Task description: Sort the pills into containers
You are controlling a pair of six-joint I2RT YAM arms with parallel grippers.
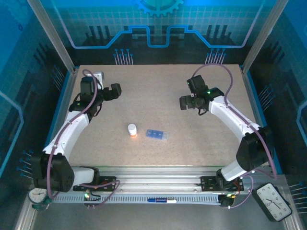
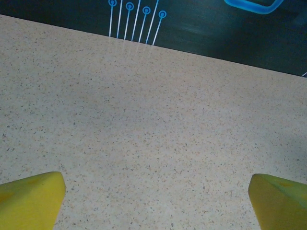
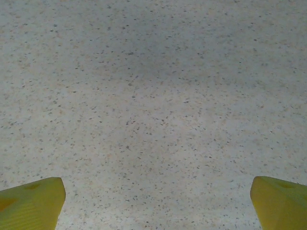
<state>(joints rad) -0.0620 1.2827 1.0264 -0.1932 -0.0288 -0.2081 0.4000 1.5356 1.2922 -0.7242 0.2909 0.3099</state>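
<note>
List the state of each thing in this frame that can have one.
Left gripper: open, holding nothing.
Right gripper: open, holding nothing.
Orange bottle: upright, white cap on, no gripper touching it.
Pill box: lying flat just right of the bottle, apart from it; too small to tell whether its lids are open or shut.

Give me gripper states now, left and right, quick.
Left gripper: open, fingers wide apart, holding nothing.
Right gripper: open, fingers wide apart, holding nothing.
</note>
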